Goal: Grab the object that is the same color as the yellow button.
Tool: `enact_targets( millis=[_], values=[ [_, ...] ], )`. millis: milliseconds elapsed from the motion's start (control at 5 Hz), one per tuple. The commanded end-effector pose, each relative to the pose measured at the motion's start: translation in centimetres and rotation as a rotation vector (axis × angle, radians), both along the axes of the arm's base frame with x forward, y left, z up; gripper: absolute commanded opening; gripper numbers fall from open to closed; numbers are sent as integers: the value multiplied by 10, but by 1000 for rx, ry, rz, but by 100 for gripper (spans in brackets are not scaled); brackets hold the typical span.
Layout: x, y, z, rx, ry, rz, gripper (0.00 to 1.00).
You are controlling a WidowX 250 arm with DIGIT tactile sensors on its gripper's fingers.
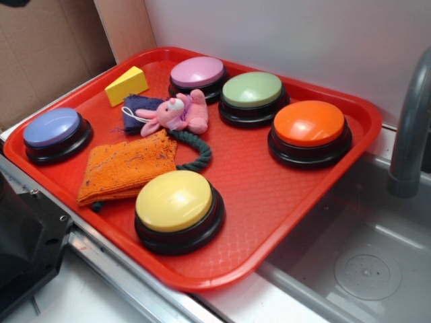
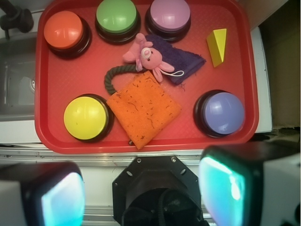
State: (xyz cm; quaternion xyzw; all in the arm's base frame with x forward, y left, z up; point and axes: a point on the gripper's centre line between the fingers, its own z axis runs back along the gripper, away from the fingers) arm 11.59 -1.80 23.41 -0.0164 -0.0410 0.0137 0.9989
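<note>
Wedge [image 1: 126, 85] first: a small solid block of plain yellow, smooth-faced, shaped like a cut of cheese with one thick end tapering to a thin edge. It lies on the red tray [image 1: 269, 195] in a far corner, just beside the pink-topped button [image 1: 197, 74] and apart from everything else; in the wrist view it shows as a narrow triangle [image 2: 217, 45] near the tray's upper right rim. It is far smaller than any button.

Its colour matches the yellow button [image 1: 175, 205], a big pale-yellow dome on a black base, which sits at the near edge of the tray, touching or nearly touching the folded orange cloth [image 1: 124, 168]. A pink plush rabbit [image 1: 176, 114] lies in the middle on a dark purple cloth [image 2: 181, 61], with a loop of dark green rope [image 1: 195, 151] curling out beside it. Green [image 1: 252, 91], orange [image 1: 310, 124] and lavender-blue [image 1: 52, 128] buttons fill the remaining places (all on black bases).

The claw [image 2: 141, 188] hangs above the near edge of the tray, outside it, its two fingers [image 2: 221, 186] spread wide apart with nothing between them, well apart from the wedge.
</note>
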Motion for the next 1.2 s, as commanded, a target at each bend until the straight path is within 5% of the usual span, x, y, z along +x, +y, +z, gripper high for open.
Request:
enact_targets(
  millis=[0, 600, 1000],
  values=[
    [0, 0, 0, 0, 0, 0, 100],
    [54, 63, -48, -4, -52, 270, 100],
    [92, 114, -86, -58, -142, 409, 100]
  ],
)
